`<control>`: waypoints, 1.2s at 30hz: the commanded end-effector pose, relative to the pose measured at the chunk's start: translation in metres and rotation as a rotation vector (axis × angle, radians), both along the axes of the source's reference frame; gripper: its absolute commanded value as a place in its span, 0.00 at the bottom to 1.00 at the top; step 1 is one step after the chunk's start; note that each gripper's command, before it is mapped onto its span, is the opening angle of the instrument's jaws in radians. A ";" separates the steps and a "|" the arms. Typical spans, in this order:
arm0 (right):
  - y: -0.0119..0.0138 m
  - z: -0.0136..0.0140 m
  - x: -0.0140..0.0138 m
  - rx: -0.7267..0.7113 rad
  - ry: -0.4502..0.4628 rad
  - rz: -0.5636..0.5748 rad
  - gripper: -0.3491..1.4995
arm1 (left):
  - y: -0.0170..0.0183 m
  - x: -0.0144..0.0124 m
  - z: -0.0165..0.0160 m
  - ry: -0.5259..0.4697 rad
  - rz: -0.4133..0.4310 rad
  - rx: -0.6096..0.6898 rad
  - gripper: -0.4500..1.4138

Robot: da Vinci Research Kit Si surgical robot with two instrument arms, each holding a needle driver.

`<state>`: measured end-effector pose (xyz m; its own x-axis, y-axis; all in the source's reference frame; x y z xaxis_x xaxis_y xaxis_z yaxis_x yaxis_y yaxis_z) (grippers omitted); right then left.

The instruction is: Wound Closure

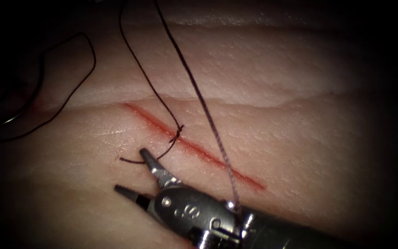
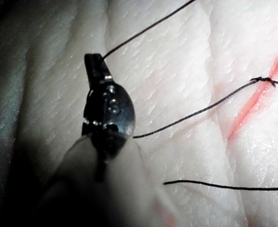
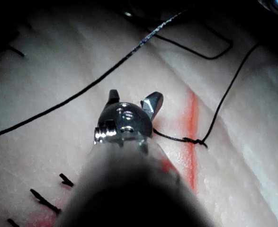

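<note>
Tissue [image 1: 263, 74] is crossed by a red cut [image 1: 194, 147] bearing a knot [image 1: 177, 133], beside whose short thread tail [image 1: 130, 161] the right tool [image 1: 132, 173] is held spread and empty, apparently for grasping, while thread [image 2: 148, 29] is clamped taut by the left tool [image 2: 95, 64].

The right tool [image 1: 137, 173] is polished, glossy metal catching the light. The tissue [image 1: 277, 69] looks moist, faintly shiny, finely wrinkled. The dark thread [image 1: 194, 83] looks twisted and matt, and the red fluid [image 1: 199, 152] glistens wetly.
</note>
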<state>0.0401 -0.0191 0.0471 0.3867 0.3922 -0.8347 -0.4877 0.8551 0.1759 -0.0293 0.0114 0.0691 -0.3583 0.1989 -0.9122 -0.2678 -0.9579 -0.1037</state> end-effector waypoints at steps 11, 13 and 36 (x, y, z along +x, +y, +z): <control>0.0036 -0.0011 -0.0015 0.000 0.012 -0.091 0.89 | -0.0075 0.0019 -0.0072 -0.260 0.094 0.037 0.00; 0.0044 -0.0011 -0.0022 0.006 0.024 -0.100 0.85 | -0.0084 0.0023 -0.0083 -0.290 0.120 0.039 0.00; 0.0083 0.0045 0.0003 0.160 0.214 -0.305 0.00 | -0.0118 0.0024 -0.0150 -0.380 0.240 0.082 0.00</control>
